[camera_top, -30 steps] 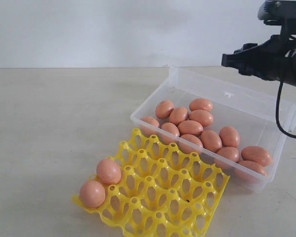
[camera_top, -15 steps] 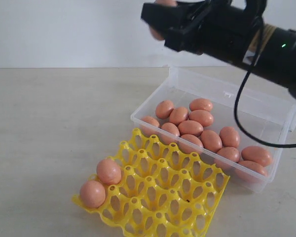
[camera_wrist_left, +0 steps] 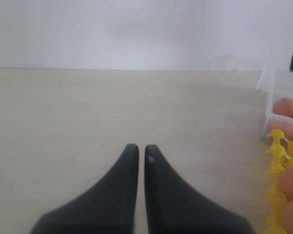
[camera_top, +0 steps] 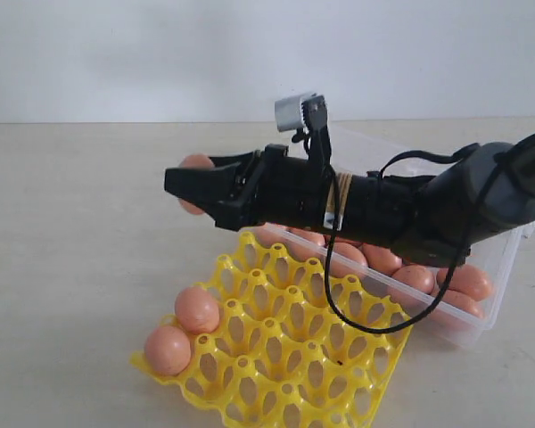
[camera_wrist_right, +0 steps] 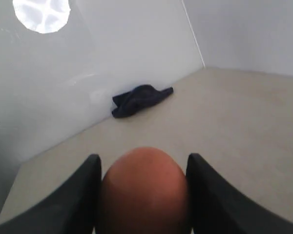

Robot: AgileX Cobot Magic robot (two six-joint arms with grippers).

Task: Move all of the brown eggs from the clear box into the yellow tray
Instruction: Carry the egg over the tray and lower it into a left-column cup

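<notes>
One brown egg [camera_wrist_right: 144, 187] is riding between the fingers [camera_wrist_right: 85, 195] of the right hand [camera_top: 185, 184]. The fingers are pressing on both its sides, so this hand is grasping the egg and nothing else. Judging from the exterior view, the egg's long axis is running roughly upright, across the fingers, with the tips reaching out past it. The exterior view is hiding most of the shell behind the dark fingers.

The coming move is turning on one relation. The egg is hanging above the tabletop [camera_top: 80, 223], just beyond the far left corner of the yellow tray [camera_top: 285, 339], so the open cups are lying below it and toward the camera. Two seated eggs [camera_top: 197, 309] are already sitting side by side in cups along the tray's near left edge. The free cups in that same line are lying between them and the hand. A short pull back and a descent are probably all that is needed.

The right arm is stretching almost level from the right of the exterior view. Its forearm is crossing over the clear box [camera_top: 468, 332] and covering many of the boxed eggs [camera_top: 464, 281].

The left hand [camera_wrist_left: 137, 158] is resting clenched and empty, well above bare tabletop. The tray is showing only at the edge of its camera, so the right hand is much the nearer.
</notes>
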